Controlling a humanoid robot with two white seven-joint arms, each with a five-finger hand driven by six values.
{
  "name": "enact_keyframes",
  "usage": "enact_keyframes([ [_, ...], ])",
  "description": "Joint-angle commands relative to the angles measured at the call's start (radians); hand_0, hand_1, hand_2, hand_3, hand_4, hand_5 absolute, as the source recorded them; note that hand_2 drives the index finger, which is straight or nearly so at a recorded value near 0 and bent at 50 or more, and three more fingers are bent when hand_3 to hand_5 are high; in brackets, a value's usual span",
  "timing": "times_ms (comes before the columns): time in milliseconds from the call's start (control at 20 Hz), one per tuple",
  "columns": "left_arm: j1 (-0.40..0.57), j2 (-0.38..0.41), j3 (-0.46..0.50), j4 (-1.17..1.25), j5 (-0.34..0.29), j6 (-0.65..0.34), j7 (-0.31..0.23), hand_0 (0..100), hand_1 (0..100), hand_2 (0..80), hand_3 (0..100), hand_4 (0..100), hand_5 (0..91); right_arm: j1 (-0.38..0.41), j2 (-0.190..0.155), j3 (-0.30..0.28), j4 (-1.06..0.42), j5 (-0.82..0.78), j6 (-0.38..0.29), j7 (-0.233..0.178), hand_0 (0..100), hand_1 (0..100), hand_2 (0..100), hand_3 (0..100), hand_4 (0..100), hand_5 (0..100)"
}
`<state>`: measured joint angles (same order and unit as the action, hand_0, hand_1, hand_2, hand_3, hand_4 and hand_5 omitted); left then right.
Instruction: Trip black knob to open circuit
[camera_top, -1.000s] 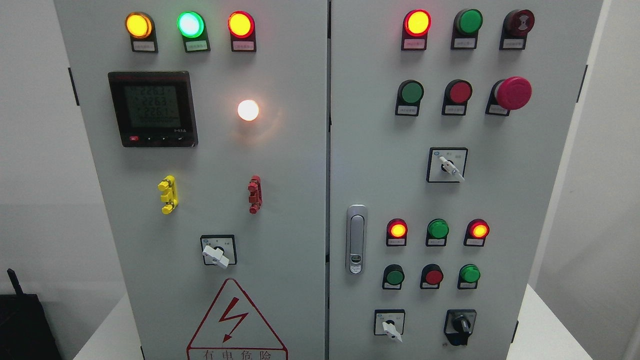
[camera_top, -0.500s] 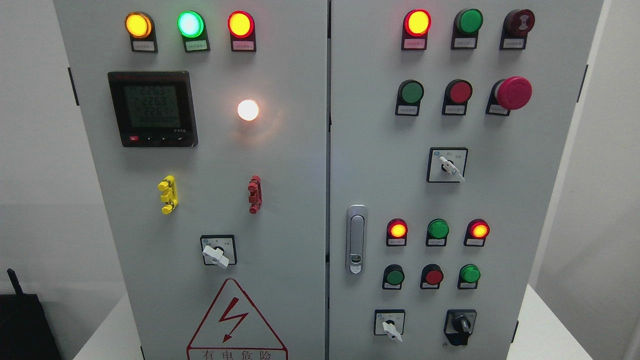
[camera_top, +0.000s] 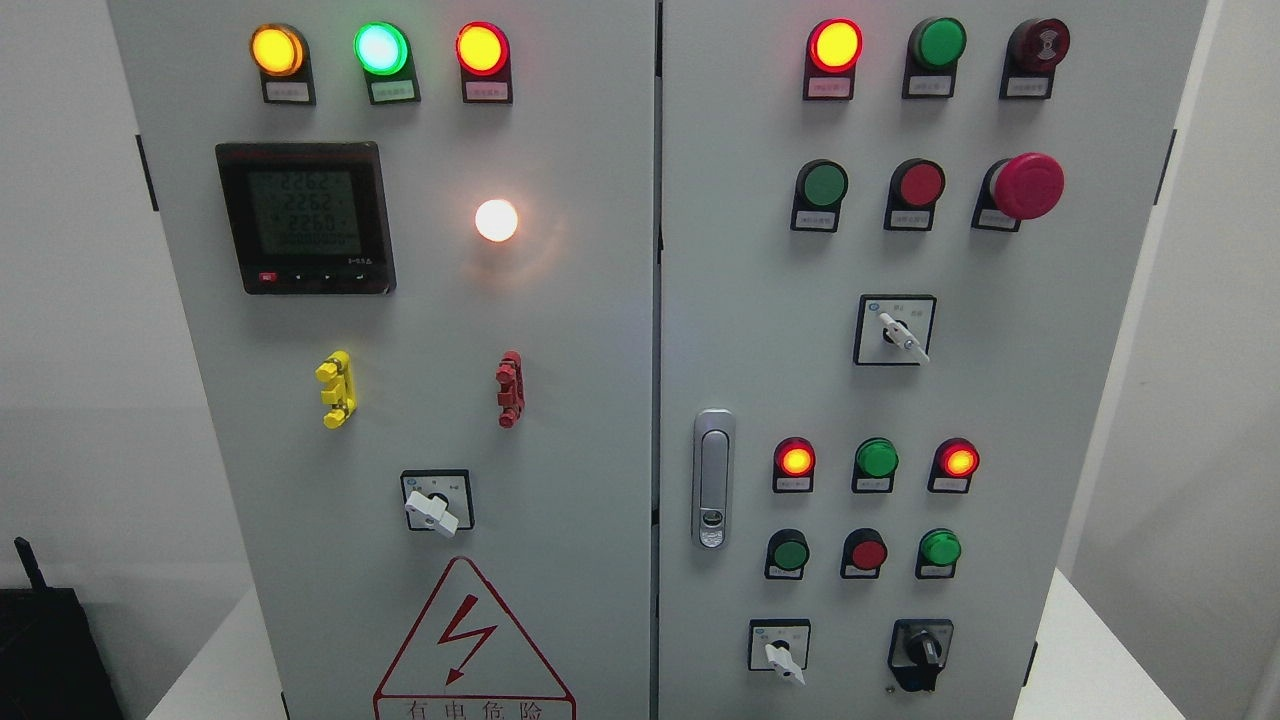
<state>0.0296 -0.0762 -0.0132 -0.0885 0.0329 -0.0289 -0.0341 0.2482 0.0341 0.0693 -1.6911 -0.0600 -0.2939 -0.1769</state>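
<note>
Neither hand in view, so finger state unknown. Black knob (camera_top: 921, 652) located at lower right of right cabinet door (camera_top: 1010, 400), beside white selector switch (camera_top: 779, 648). Likely rigid, spring-detented (small, smooth plastic); pinch across raised central wing, then twist.

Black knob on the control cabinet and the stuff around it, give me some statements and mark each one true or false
1. The black knob sits at the lower right of the right door. True.
2. A robot hand is gripping the black knob. False: no hand or arm is in view.
3. The white-handled switch is to the left of the black knob. True.
4. The red mushroom button is on the left door. False: it is on the right door, upper right.
5. The round lamp right of the digital meter is lit. True.
</note>
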Motion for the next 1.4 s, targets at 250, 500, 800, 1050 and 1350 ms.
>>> enact_keyframes([
  [250,0.0,-0.001,0.001,0.001,0.002,0.001,0.0,12,39,0.0,0,0,0.0,-0.059,0.001,-0.014,-0.065,-0.003,0.027,-0.001,77,92,0,100,98,88],
  [500,0.0,-0.001,0.001,0.001,0.002,0.0,0.0,12,39,0.0,0,0,0.0,-0.116,0.001,-0.025,-0.067,-0.003,0.061,-0.001,77,92,0,100,98,88],
  [800,0.0,-0.001,0.001,0.001,0.002,0.001,0.0,12,39,0.0,0,0,0.0,-0.136,0.001,-0.031,-0.073,-0.003,0.065,0.0,78,93,0,100,98,88],
  [1050,0.0,-0.001,0.001,0.001,0.002,0.001,0.0,12,39,0.0,0,0,0.0,-0.158,0.001,-0.031,-0.075,-0.003,0.078,0.005,78,93,0,100,98,88],
  [1350,0.0,-0.002,0.001,0.001,0.002,0.001,0.0,12,39,0.0,0,0,0.0,-0.171,0.004,-0.029,-0.073,-0.008,0.087,0.005,78,94,0,100,98,88],
])
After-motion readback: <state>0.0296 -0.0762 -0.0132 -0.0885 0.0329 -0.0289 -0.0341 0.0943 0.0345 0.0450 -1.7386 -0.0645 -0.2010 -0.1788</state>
